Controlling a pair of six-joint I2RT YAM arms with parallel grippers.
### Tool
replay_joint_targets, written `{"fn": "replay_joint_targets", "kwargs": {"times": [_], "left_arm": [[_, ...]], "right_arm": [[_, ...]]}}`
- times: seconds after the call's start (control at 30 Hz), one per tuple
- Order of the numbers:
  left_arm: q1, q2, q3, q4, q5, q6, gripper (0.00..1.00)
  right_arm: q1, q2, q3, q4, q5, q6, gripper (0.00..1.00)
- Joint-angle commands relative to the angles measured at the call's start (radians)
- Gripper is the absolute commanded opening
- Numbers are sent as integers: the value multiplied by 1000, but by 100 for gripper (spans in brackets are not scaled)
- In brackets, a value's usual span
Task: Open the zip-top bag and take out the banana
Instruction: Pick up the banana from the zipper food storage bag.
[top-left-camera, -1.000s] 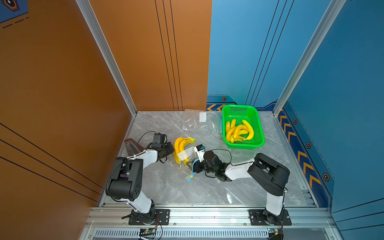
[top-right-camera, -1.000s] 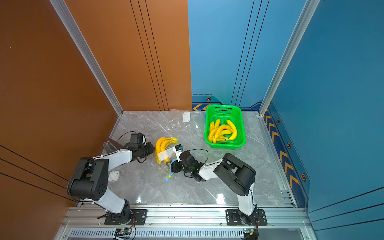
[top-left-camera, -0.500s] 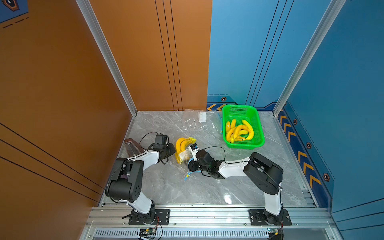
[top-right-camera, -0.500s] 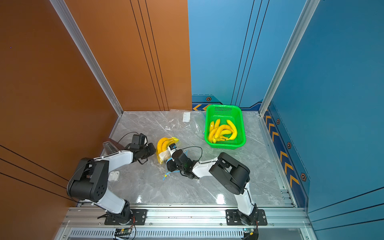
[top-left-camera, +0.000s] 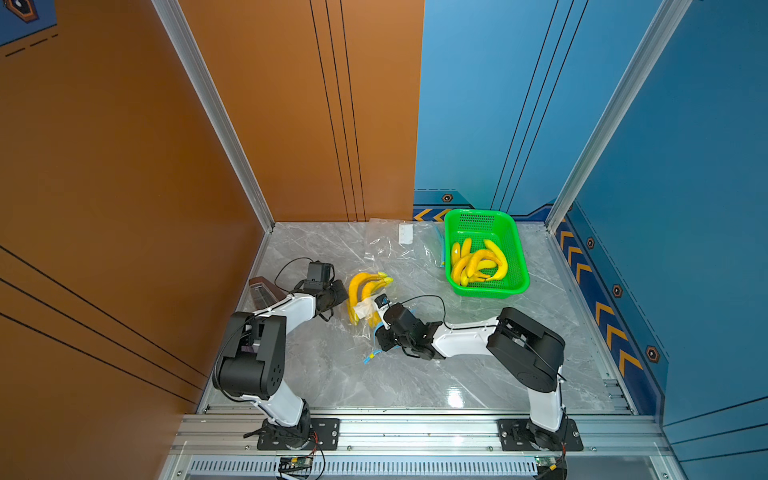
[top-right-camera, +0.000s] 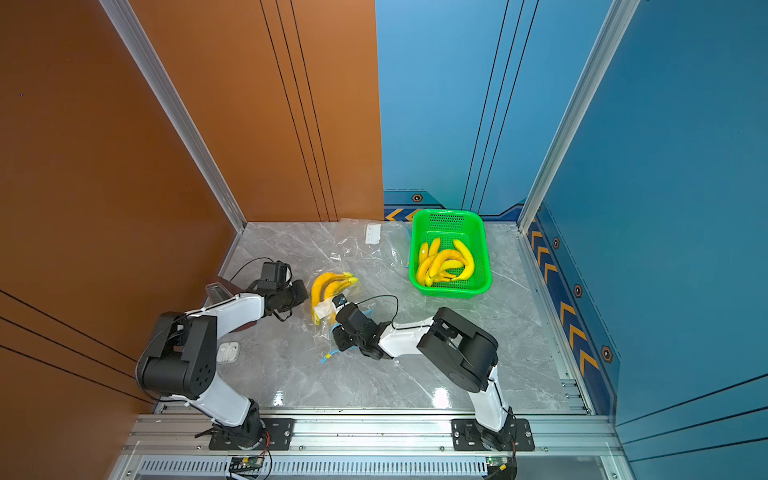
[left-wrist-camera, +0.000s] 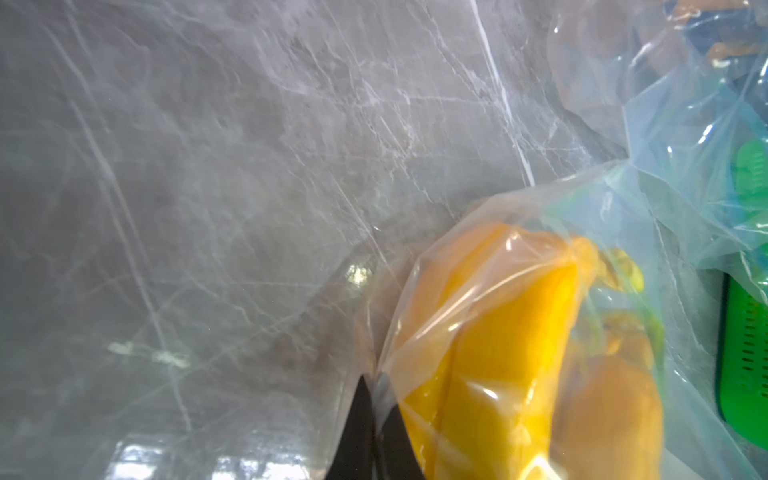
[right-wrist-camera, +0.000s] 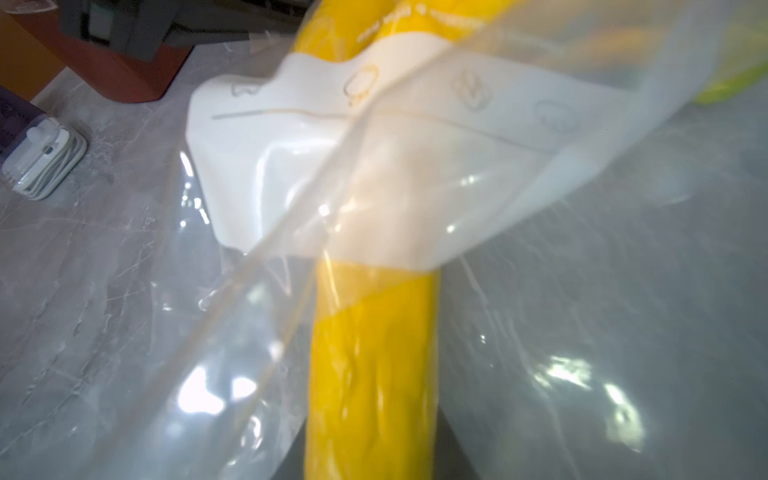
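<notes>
The table (top-left-camera: 415, 374) is glossy grey marble-look stone with bright reflections. On it, the bag (left-wrist-camera: 498, 249) is thin clear plastic, shiny and wrinkled. The banana (right-wrist-camera: 370, 374) in it has a smooth, a little waxy yellow skin. The basket (top-left-camera: 490, 292) is bright green perforated plastic. The rail (top-left-camera: 415, 432) at the table's front edge is matt ribbed metal.

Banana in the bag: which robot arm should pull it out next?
Probably the right. The right gripper is lined up along the banana; the left gripper is shut, pinching the zip-top bag.
</notes>
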Motion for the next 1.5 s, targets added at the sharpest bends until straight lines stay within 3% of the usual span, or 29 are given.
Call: {"fn": "replay_joint_targets", "kwargs": {"times": [0.0, 0.4, 0.87, 1.17, 1.47], "left_arm": [[35, 14, 51, -54, -77, 51, 0], [55, 68, 175, -63, -105, 80, 0], [93, 45, 212, -69, -125, 38, 0], [117, 50, 222, -74, -145, 16, 0], [175, 66, 244, -72, -237, -85, 0]], "right_arm": [[4, -104, -43, -34, 16, 10, 21], [28, -227, -180, -66, -54, 56, 20], [200, -208, -185, -294, -36, -107, 19], [228, -365, -277, -257, -78, -151, 20], [229, -394, -308, -250, -75, -149, 20]]}}
